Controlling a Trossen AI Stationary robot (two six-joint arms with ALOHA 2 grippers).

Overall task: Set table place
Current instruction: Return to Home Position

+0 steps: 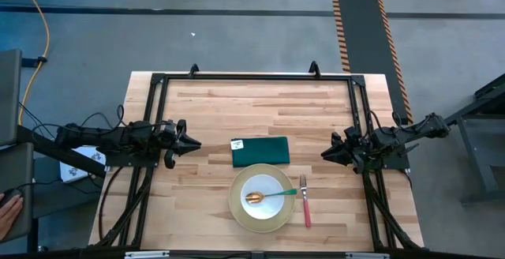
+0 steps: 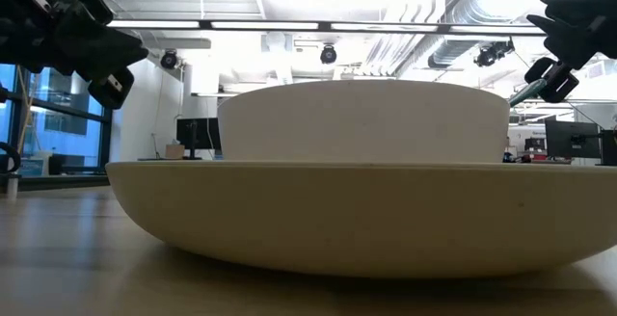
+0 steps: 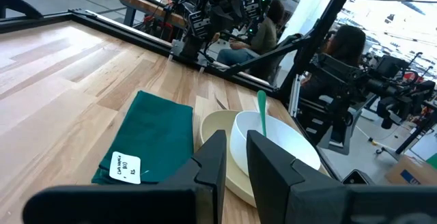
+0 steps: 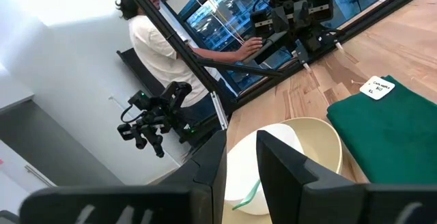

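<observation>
The pale yellow plate (image 1: pixel 241 212) sits near the table's near edge, and the white bowl (image 1: pixel 272 184) stands on it. The gold spoon (image 1: pixel 254 198) lies in the bowl, its green handle (image 1: pixel 284 192) resting over the rim toward the right. A pink-handled fork (image 1: pixel 305 205) lies flat on the wood just right of the plate. The dark green napkin (image 1: pixel 260 152) lies flat beyond the plate. My left gripper (image 1: pixel 196 143) hovers slightly open left of the napkin. My right gripper (image 1: pixel 324 155) hovers slightly open to the right of it. Neither gripper touches anything.
The black metal frame (image 1: pixel 252 77) edges the table (image 1: pixel 213 109). Bare wood lies beyond the napkin and on both sides of the plate. A person's hand (image 1: pixel 8 212) shows off the table's left side, and a seated person (image 4: pixel 160 39) shows beyond it in the right wrist view.
</observation>
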